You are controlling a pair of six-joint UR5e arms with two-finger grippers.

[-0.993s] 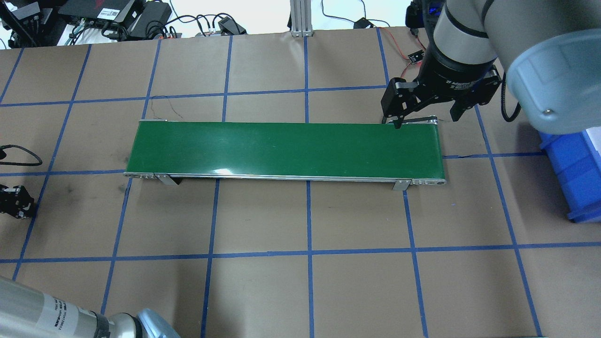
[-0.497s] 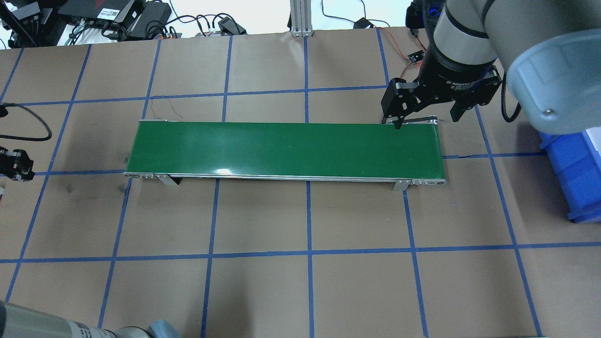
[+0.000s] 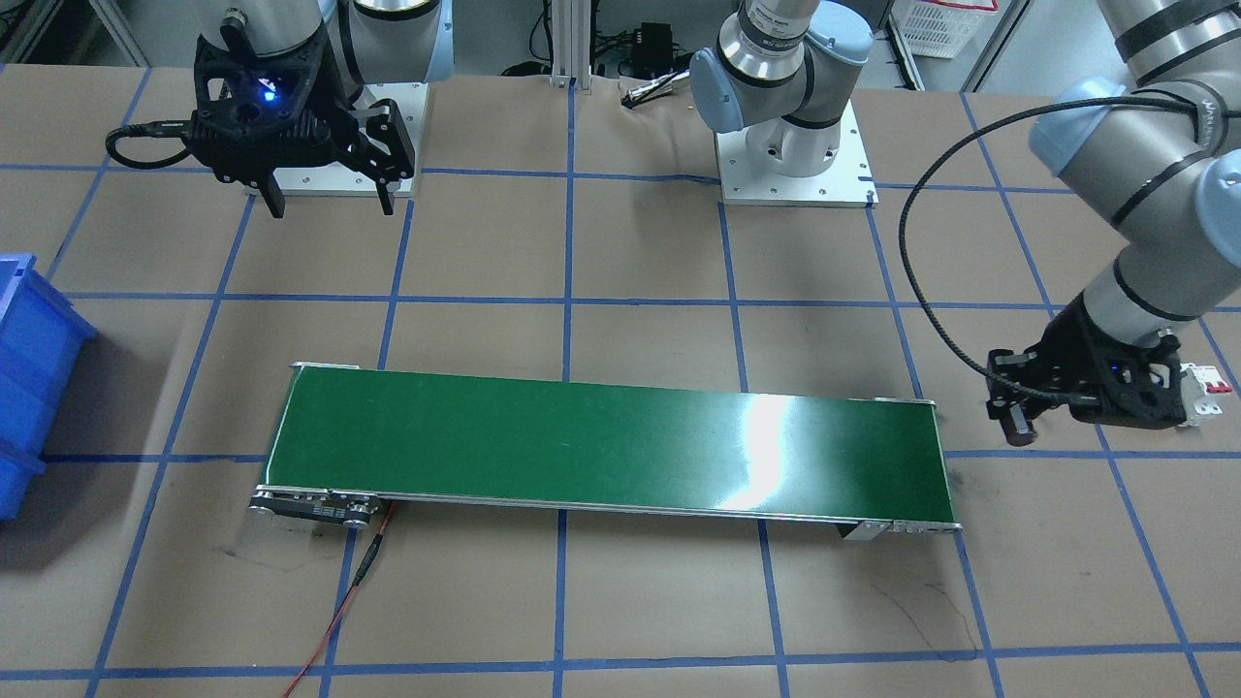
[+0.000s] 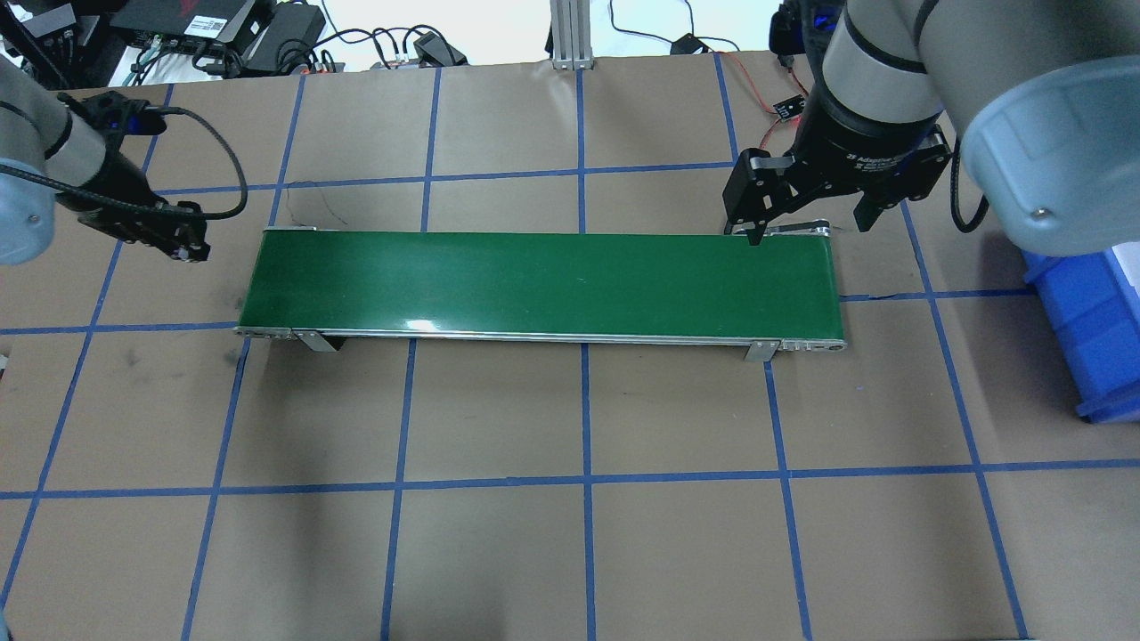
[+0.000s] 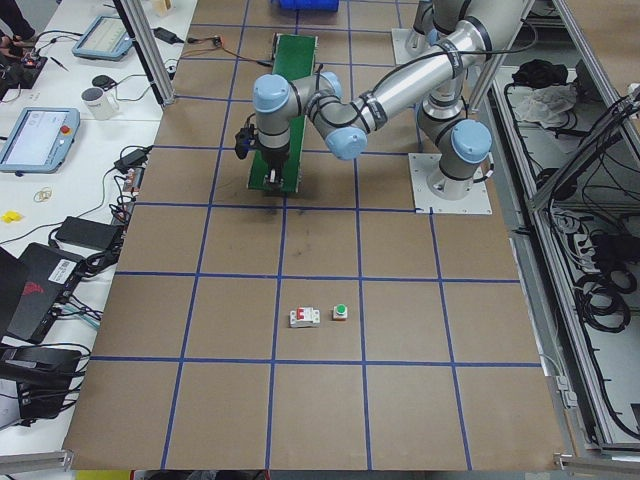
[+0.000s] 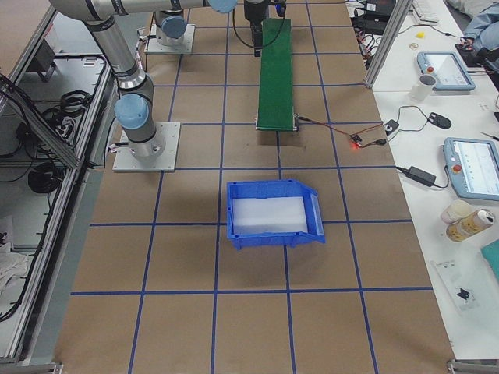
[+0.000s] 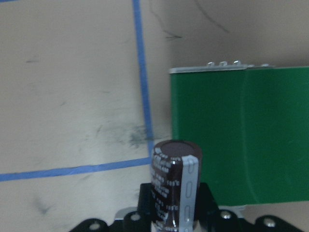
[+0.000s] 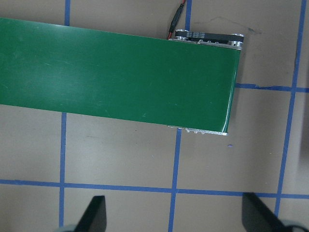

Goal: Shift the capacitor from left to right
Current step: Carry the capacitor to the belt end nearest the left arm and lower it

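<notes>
The capacitor is a stubby dark cylinder with a pale grey stripe. It stands upright in my shut left gripper. In the front view the capacitor hangs in the left gripper just off the right end of the green conveyor belt. In the overhead view the left gripper is beside the belt's left end, above the table. My right gripper is open and empty, hovering at the far right end of the belt. Its fingers frame bare table below the belt in the right wrist view.
A blue bin stands on the table past the belt's right end; it also shows in the right side view. A white breaker and a green-capped button lie on the table to my left. Red wires run from the belt's right end.
My left arm has swung from the table's far left edge forward and inward, so its gripper is now beside the belt's left end. The right arm has not moved.
</notes>
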